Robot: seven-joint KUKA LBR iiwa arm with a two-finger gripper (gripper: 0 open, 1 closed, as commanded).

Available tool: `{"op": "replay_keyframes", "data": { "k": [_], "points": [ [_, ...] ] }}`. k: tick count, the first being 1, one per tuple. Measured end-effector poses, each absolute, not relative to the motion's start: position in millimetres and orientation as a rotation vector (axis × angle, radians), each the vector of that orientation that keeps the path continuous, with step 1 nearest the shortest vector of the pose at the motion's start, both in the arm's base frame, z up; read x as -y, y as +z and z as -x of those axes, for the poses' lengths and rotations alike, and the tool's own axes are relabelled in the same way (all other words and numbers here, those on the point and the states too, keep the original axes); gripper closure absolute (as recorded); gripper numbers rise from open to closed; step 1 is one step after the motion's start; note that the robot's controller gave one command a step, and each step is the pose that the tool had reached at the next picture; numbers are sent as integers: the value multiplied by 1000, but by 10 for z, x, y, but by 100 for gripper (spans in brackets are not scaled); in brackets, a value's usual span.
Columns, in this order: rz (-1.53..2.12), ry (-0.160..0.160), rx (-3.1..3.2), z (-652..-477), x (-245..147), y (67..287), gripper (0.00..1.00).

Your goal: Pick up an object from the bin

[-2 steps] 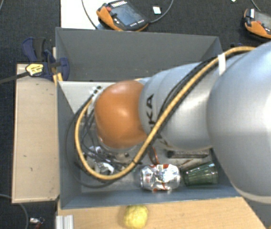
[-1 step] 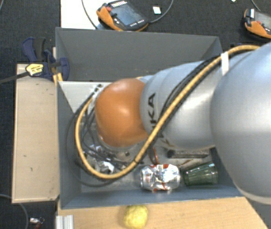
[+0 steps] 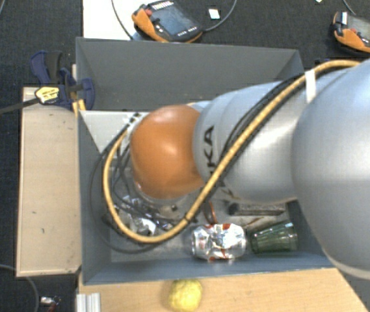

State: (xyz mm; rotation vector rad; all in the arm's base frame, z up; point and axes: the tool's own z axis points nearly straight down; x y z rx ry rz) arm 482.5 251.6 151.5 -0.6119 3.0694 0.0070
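1. Over the left half of the bin (image 3: pixel 171 64), the arm (image 3: pixel 289 142) reaches in from the right and ends in an orange cover (image 3: pixel 165 151).
2. A yellow cable (image 3: pixel 237 145) runs along the arm, drops past the cover to the bin floor and curls back up on the left.
3. Below the cover, at the near-left of the floor, lies a heap (image 3: pixel 139 218) of small dark and shiny bits. The arm's tip is over this heap, whose pieces are too tangled to tell apart.
4. Whether the fingers are apart or together cannot be told.
5. Right of the heap, by the near wall, lies a crumpled silver wrapper (image 3: pixel 218 242) with red marks.
6. Just beside it on the right, a dark green cup (image 3: pixel 274 237) lies on its side, just clear of the arm.
7. Outside the near wall sits 1 yellow lump (image 3: pixel 185 294).
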Motion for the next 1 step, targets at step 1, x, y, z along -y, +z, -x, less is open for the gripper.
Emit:
{"op": "replay_keyframes", "data": {
  "k": [1],
  "points": [
    [609,8,-3068,-4827,-2517,1569,100]
  ]
}}
